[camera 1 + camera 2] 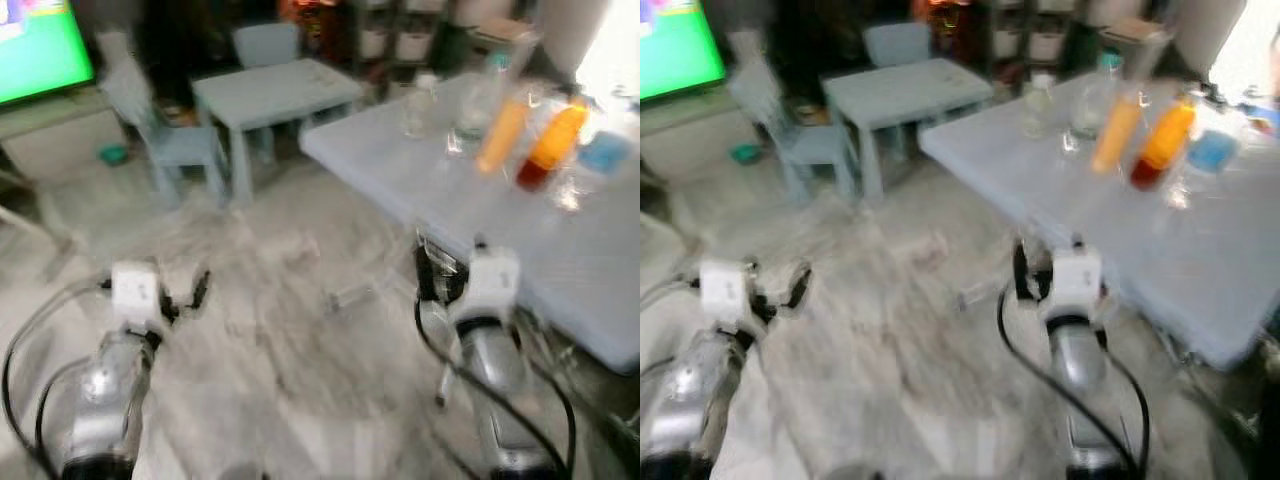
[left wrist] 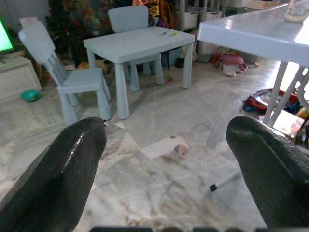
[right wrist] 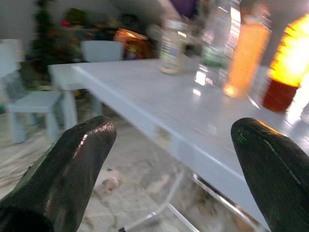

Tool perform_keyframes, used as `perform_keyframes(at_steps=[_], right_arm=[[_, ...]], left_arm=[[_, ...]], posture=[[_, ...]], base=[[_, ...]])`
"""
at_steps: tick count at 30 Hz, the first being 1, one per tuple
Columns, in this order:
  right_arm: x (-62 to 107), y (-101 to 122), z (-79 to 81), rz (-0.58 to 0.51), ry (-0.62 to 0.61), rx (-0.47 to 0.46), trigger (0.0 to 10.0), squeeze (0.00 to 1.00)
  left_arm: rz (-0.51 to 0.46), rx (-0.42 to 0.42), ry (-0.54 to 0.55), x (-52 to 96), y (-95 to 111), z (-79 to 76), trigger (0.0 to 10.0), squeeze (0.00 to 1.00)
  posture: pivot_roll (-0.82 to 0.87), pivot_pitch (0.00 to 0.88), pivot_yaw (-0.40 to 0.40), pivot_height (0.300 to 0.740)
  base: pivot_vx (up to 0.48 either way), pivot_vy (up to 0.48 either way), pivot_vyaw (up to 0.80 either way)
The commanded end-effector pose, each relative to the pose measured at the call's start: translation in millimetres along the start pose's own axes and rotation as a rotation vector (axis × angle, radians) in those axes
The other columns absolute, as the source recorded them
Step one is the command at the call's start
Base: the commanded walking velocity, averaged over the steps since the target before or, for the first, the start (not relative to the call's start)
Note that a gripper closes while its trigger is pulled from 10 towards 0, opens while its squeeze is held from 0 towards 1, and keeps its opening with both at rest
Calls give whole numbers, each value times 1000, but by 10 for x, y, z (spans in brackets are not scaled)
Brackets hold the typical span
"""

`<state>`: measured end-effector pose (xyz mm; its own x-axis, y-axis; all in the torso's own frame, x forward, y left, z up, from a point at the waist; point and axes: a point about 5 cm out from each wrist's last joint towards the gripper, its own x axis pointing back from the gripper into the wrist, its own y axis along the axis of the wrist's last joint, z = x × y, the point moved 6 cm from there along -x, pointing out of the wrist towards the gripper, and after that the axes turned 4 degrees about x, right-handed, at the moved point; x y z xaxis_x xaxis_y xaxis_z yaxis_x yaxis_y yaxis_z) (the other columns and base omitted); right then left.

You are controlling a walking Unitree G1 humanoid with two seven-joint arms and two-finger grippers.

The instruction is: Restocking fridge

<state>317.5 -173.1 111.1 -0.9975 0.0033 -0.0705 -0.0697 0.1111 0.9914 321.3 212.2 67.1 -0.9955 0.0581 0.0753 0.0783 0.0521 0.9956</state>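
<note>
Blurred head views. Pale counter (image 1: pixel 560 250) at right, carrying an orange bottle (image 1: pixel 500 135), an orange-and-red bottle (image 1: pixel 550 148), a clear bottle (image 1: pixel 478 100) and a small jar (image 1: pixel 420 105), grouped near the far edge. Right gripper (image 3: pixel 174 159) low before the counter's near edge, jaws wide apart, empty. Left gripper (image 2: pixel 166 164) above marble floor (image 2: pixel 159 183), jaws wide apart, empty. Small table (image 2: pixel 137 43) and chair (image 2: pixel 67 72) beyond.

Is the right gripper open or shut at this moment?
Open. The right gripper has its two black fingers wide apart, holding nothing, near the table's edge.
</note>
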Motion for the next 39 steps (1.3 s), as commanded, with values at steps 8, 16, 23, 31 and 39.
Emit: perform_keyframes(at_steps=[8,16,23,31,39], right_arm=[[280,-64,-289,38,-58,16,10000,0],[195,13,-256,16,-48,18,10000,0],[132,90,-189,-15,-19,39,10000,0],[83,137,-56,-33,45,57,10000,0],[40,203,2,-57,87,58,10000,0]], left_arm=[[8,4,-13,108,-53,-57,10000,0],[0,18,-35,27,-12,-162,10000,0],[-2,1,-74,-4,4,-273,10000,0],[1,-3,-57,-6,7,-209,10000,0],[22,-49,-25,22,-15,-69,10000,0]], posture=[[-38,0,-7,740],[-43,0,-3,740],[-43,0,1,740],[-33,0,0,740],[-20,6,2,740]], base=[[480,0,-472],[480,0,-800],[456,0,-289],[0,0,0],[0,0,0]])
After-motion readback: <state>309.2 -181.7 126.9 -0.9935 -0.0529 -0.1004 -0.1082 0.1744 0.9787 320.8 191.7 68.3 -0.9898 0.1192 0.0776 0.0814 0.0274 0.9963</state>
